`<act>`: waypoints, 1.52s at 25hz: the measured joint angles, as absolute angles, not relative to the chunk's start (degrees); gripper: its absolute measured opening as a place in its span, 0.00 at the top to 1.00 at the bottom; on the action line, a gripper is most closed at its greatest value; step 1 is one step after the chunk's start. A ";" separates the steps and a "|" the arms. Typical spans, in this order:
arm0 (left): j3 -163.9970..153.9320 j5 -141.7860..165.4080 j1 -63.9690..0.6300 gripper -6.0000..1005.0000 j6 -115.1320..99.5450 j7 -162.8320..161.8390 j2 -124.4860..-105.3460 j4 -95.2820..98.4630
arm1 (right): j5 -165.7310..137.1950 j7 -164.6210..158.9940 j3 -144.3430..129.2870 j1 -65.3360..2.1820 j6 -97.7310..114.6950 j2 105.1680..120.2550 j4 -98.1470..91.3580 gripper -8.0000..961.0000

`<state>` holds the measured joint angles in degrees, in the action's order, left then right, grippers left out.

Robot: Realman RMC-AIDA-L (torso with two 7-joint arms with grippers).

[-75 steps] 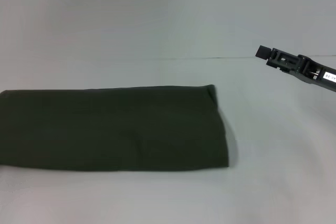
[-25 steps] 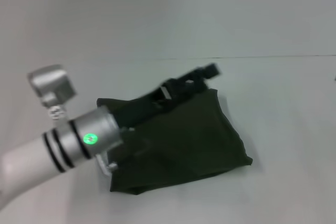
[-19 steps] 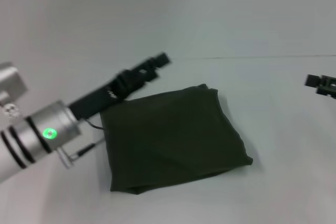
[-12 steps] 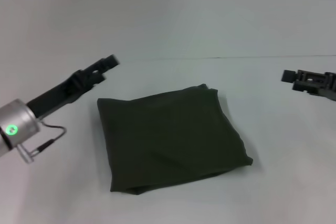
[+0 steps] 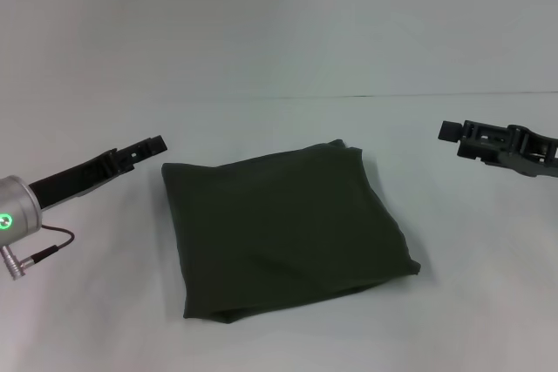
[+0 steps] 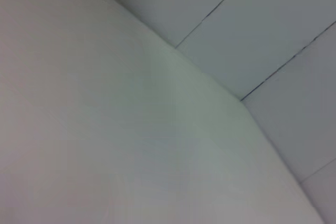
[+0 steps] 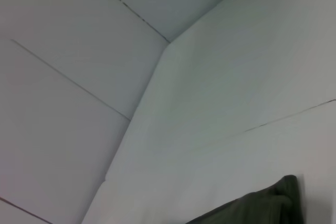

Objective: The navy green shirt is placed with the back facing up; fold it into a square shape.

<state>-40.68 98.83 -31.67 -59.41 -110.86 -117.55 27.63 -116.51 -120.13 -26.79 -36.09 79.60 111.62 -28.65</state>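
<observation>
The navy green shirt (image 5: 283, 228) lies folded into a rough square on the white table, plain side up, a little skewed. One corner of it shows in the right wrist view (image 7: 262, 205). My left gripper (image 5: 153, 145) hovers just left of the shirt's far left corner, apart from it and holding nothing. My right gripper (image 5: 449, 131) hovers to the right of the shirt, well clear of it and holding nothing. The left wrist view shows only bare table and wall.
The white table (image 5: 288, 337) spreads around the shirt on every side. Its far edge meets a pale panelled wall (image 5: 279, 15). A cable (image 5: 39, 254) hangs from my left arm near the table's left side.
The long folded shirt was folded over from the left into a square. My left arm then drew back off it to the left, and my right gripper came in from the right edge.
</observation>
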 joint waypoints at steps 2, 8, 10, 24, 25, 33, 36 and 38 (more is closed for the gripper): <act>-40.68 100.54 -31.91 0.10 -58.26 -110.99 -117.77 28.29 | -116.57 -120.70 -26.80 -36.04 79.36 111.75 -28.65 0.14; -42.56 105.31 -33.72 0.11 -54.27 -112.18 -118.43 28.03 | -116.63 -121.81 -26.81 -35.85 79.30 111.73 -28.66 0.14; -43.33 106.04 -34.15 0.11 -53.28 -112.25 -119.07 28.11 | -116.63 -121.89 -26.81 -35.81 79.26 111.65 -28.66 0.14; -43.84 109.10 -35.55 0.11 -50.84 -112.38 -120.67 28.11 | -116.63 -121.91 -26.81 -35.51 79.18 111.44 -28.65 0.14; -43.99 109.11 -35.64 0.11 -50.84 -112.38 -120.68 28.05 | -116.63 -121.91 -26.81 -35.50 79.18 111.44 -28.65 0.14; -44.95 109.82 -36.91 0.12 -50.54 -112.41 -120.76 27.99 | -116.62 -121.90 -26.81 -35.47 79.09 111.49 -28.65 0.14; -45.06 111.37 -37.33 0.12 -49.62 -112.41 -120.84 27.96 | -116.63 -121.90 -26.81 -35.39 79.03 111.51 -28.67 0.14; -45.08 112.04 -37.54 0.15 -49.28 -112.41 -120.89 27.95 | -116.63 -121.90 -26.81 -35.30 79.01 111.52 -28.72 0.14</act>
<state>-45.08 112.04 -37.54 -49.28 -112.41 -120.89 27.95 -116.63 -121.90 -26.81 -35.30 79.01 111.52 -28.72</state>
